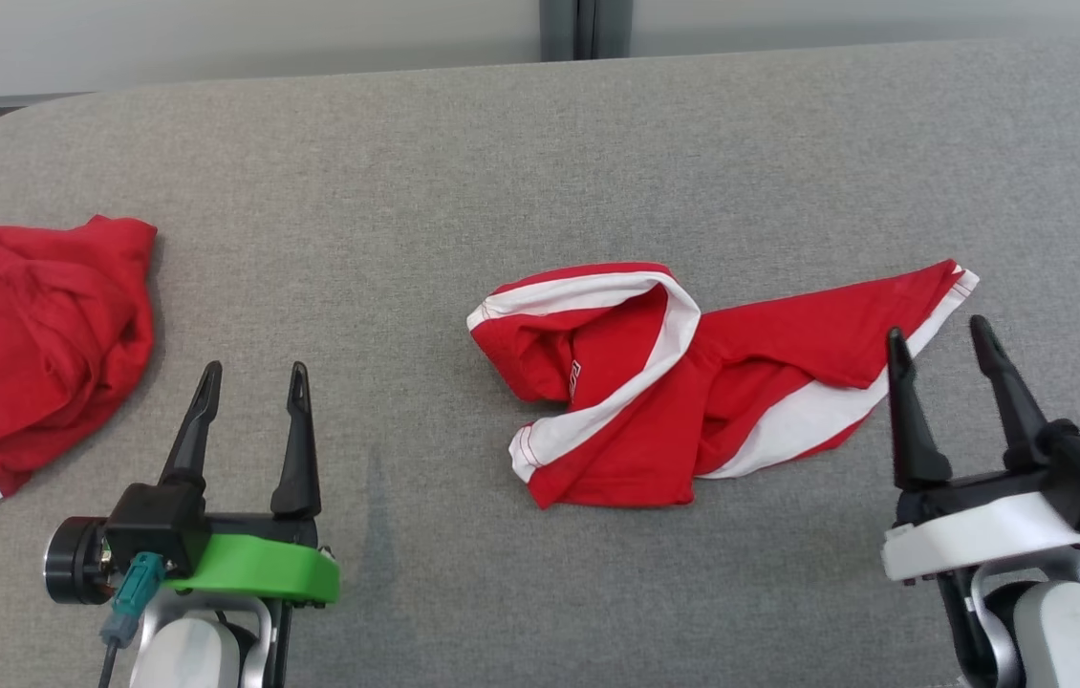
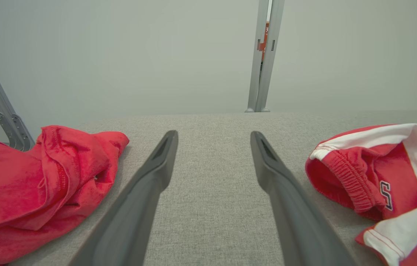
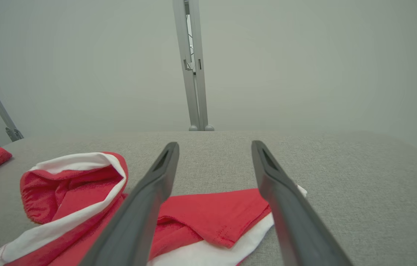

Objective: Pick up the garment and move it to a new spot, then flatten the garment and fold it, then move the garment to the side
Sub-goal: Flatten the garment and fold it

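On grey padded surface [image 1: 502, 162], near centre of head view and a little toward 4 o'clock: red shorts [image 1: 636, 449] with white side stripes, crumpled, not flat, waistband end rolled open toward 9 o'clock, one leg stretched out toward 2 o'clock. In left wrist view, elastic waistband and a small letter logo visible on them, at 3 o'clock. At 7 o'clock of head view, left gripper [image 1: 254, 373], green collar behind it, spread wide, holding nothing, bare grey cloth between its two prongs, well apart from the shorts. At 4 o'clock, right gripper [image 1: 938, 330], white collar, also spread wide and empty, placed at the stretched leg end of the shorts. In right wrist view, red cloth and white stripe lying beneath and between the fingers [image 3: 151, 192]; fingers above the cloth, not touching it. At 9 o'clock of head view, a second red garment [image 1: 33, 344], bunched, white stripes at its lower corner, partly cut by the picture edge, well apart from the shorts. At 12 o'clock, beyond far edge of the surface, pale wall panels [image 1: 215, 38] with a grey metal post [image 1: 586, 29] between.
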`<state>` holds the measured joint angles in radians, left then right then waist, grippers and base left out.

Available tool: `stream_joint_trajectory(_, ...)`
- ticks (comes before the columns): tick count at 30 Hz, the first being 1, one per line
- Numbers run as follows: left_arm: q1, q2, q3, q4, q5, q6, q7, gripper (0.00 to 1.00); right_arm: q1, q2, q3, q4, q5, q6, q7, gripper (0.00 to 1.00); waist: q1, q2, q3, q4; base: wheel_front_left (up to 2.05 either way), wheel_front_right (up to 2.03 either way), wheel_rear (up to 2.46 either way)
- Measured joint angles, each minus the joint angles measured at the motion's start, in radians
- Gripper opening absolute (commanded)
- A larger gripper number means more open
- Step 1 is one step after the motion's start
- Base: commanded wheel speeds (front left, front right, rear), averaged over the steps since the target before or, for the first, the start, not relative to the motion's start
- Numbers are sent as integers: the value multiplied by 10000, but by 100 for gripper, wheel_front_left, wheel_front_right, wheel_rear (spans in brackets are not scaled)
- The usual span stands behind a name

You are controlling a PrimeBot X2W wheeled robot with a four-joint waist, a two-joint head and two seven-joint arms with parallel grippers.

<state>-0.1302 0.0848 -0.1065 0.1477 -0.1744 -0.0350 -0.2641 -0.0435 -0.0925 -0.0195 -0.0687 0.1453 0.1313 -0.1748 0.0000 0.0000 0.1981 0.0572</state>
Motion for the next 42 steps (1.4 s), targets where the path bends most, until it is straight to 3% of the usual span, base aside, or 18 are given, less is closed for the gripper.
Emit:
stream_joint_trajectory(8, -260, -21, -113, -65, 10, 12, 2, 100, -760, -351, 3227, 844, -8, 0, 725, 100, 0, 0, 317, 79, 0, 0, 0)
stream_joint_trajectory(13, -472, -82, -211, -63, 8, 10, 2, 100, -1382, -407, 5179, 1979, 291, 2, 955, 100, 0, 0, 593, 246, 0, 0, 0)
stream_joint_trajectory(24, -709, -211, -293, -48, -10, 15, 0, 100, -2937, -94, 6543, 4823, 205, 0, 594, 100, 0, 0, 1180, 608, 0, 0, 0)
stream_joint_trajectory(25, -714, -221, -293, -48, -10, 15, 2, 100, -2993, -71, 6544, 4968, 205, 0, 558, 66, 0, 0, 1203, 625, 0, 0, 0)
stream_joint_trajectory(26, -722, -232, -290, -44, -12, 15, 2, 100, -3078, -44, 6556, 5150, 198, 0, 516, 40, 0, 0, 1227, 640, 0, 0, 0)
stream_joint_trajectory(28, -746, -242, -278, -38, -12, 42, 0, 100, -3228, 33, 6548, 5419, 201, 0, 414, 0, 0, 0, 1255, 650, 0, 0, 0)
stream_joint_trajectory(35, -762, -274, -228, -40, -8, 44, 2, 100, -3335, 165, 6305, 5530, 466, 0, -316, 0, 0, 0, 1220, 574, 0, 0, 0)
stream_joint_trajectory(42, -744, -291, -115, -38, -4, 42, 2, 100, -2549, -299, 5118, 3348, 851, 0, -727, 0, 0, 0, 1086, 382, 0, 0, 0)
